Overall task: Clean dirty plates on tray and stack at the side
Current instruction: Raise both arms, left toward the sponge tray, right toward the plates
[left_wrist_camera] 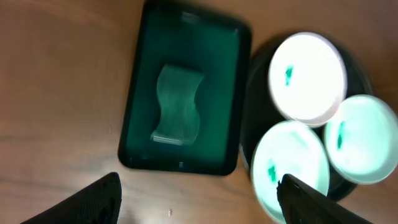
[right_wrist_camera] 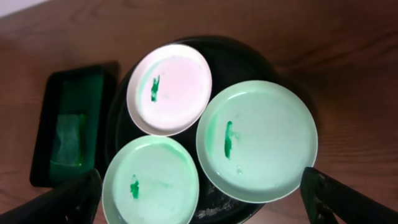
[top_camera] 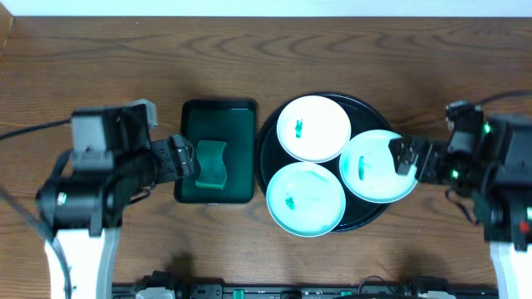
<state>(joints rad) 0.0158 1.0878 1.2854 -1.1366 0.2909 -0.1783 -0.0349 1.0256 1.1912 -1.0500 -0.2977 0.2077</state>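
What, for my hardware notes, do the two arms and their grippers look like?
The left arm is black with a grey box, white lower link and black cable. The right arm is black with green lights, white below. Left gripper and right gripper are black.

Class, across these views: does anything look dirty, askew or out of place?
Each of the three plates on the black tray carries a green smear. The plate nearest the right gripper juts past the tray's rim.
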